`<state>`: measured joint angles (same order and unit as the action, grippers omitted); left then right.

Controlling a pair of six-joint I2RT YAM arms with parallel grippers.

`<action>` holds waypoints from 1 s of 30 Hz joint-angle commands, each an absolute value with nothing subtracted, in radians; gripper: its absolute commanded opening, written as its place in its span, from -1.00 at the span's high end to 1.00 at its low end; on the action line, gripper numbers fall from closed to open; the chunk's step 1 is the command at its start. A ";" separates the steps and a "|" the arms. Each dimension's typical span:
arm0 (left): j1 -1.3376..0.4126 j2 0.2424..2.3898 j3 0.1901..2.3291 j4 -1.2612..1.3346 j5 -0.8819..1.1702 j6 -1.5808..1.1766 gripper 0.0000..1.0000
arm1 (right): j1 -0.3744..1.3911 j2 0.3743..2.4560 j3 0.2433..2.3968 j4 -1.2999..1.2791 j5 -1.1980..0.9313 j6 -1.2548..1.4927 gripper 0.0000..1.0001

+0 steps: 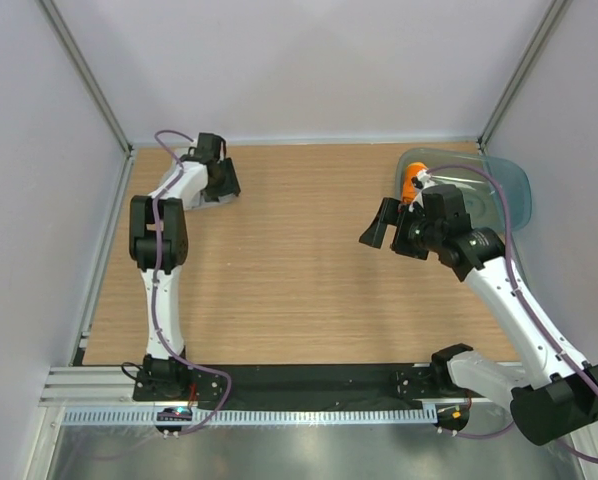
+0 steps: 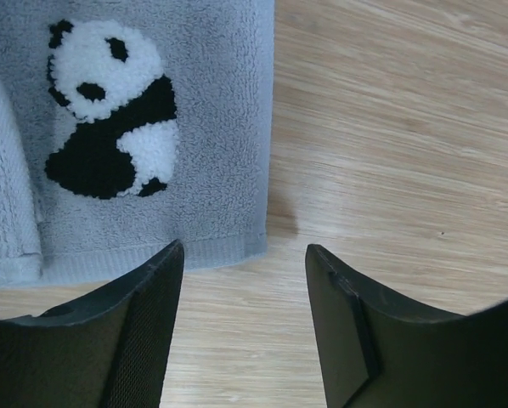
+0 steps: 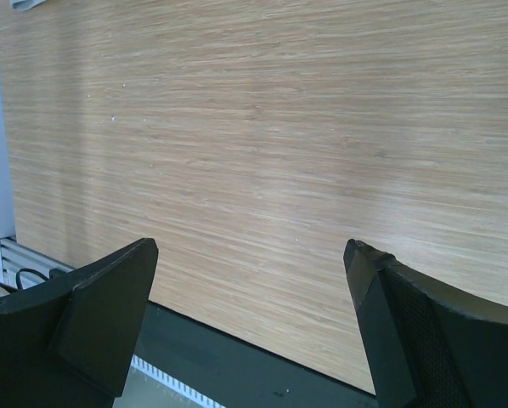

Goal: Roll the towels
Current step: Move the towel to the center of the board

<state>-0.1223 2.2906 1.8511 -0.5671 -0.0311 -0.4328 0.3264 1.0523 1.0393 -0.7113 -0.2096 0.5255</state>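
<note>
The light grey towel [image 2: 203, 127], with a black-and-white panda stitched on it, lies flat at the table's far left. One side is folded over into a thick edge [image 2: 8, 195]. My left gripper [image 2: 241, 251] hovers low at the towel's near right corner, open, with that corner between its fingertips. From above, the left gripper [image 1: 224, 182] covers most of the grey towel [image 1: 203, 202]. The orange towel [image 1: 411, 182] sits rolled in the blue-green tub [image 1: 499, 190]. My right gripper [image 1: 381, 225] is wide open above bare table, left of the tub, and in the right wrist view the right gripper [image 3: 250, 246] holds nothing.
White walls close in the wooden table [image 1: 299, 280] on three sides. A black strip and a metal rail [image 1: 279, 400] run along the near edge between the arm bases.
</note>
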 commanded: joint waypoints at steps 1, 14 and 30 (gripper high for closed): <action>-0.124 2.325 1.894 -0.574 0.020 -0.417 -0.22 | 0.333 1.058 1.051 -0.684 -0.224 0.512 -0.99; -0.152 2.448 2.065 -0.799 -0.137 -0.379 0.99 | 0.334 1.058 1.040 -0.699 -0.222 0.511 -0.98; -0.691 2.065 1.704 -0.692 0.067 -0.776 0.51 | 0.337 1.042 1.049 -0.790 -0.005 0.520 -0.98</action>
<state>-0.5426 2.1300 1.6634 -0.7376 -0.0559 -0.6575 0.3321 1.0580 1.0199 -0.7532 -0.1036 0.5240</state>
